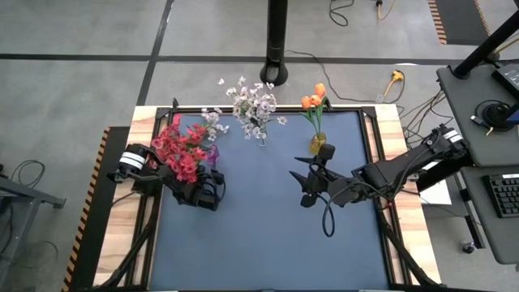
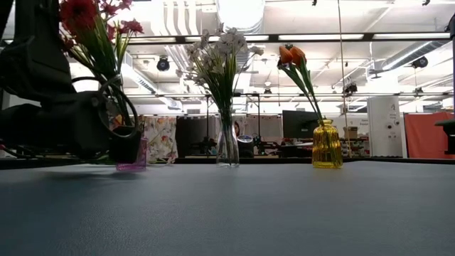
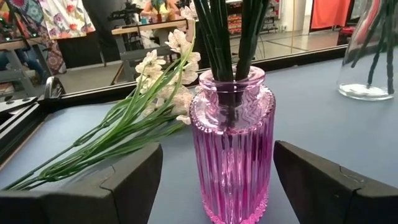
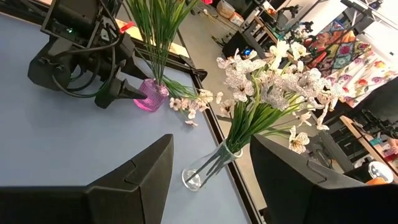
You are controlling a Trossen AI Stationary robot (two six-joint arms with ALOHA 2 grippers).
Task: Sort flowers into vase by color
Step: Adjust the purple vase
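No legible text, label, brand, number or sign anywhere in these views.

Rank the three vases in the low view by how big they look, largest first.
1. Clear glass vase, tallest.
2. Yellow vase.
3. Pink vase, partly hidden by the left arm, so its place is unsure; the vases' nearness to the camera may differ.

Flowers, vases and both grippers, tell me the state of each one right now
Red flowers: upright in pink vase.
White flowers: upright in clear vase.
Orange flowers: upright in yellow vase.
Loose white spray: lying flat on the table beside the pink vase, unsorted.
Left gripper: open, fingers either side of pink vase, not touching.
Right gripper: open, empty.
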